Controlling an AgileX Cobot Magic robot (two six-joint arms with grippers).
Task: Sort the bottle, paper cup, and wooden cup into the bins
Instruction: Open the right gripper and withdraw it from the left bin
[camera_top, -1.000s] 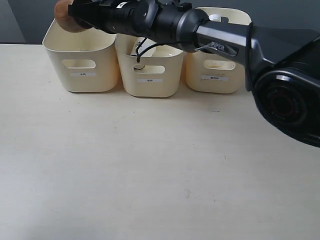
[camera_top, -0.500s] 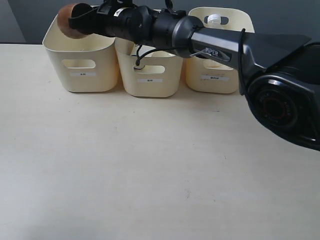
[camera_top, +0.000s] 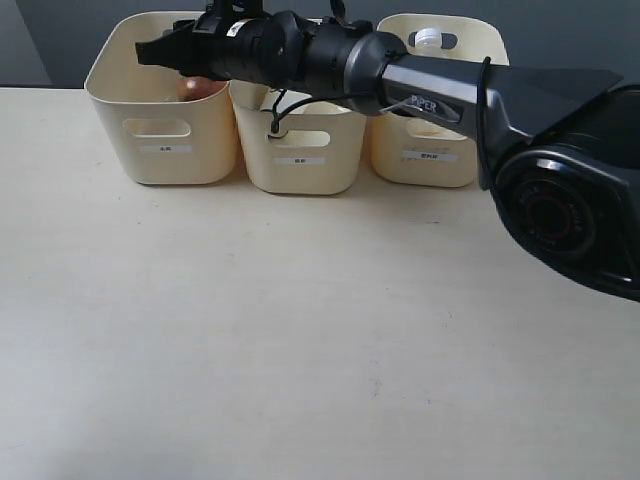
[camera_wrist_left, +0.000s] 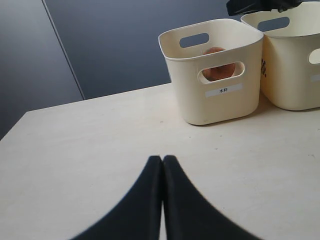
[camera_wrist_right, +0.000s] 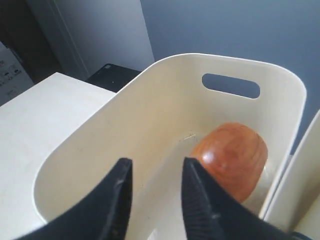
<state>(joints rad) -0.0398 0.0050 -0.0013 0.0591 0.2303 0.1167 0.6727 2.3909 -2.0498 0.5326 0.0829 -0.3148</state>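
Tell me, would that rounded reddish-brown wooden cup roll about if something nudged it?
Probably: the rounded reddish-brown wooden cup looks egg-shaped and lies on its side in the cream plastic bin, so it would likely rock. Its glossy surface may be slippery. It looks stiff.
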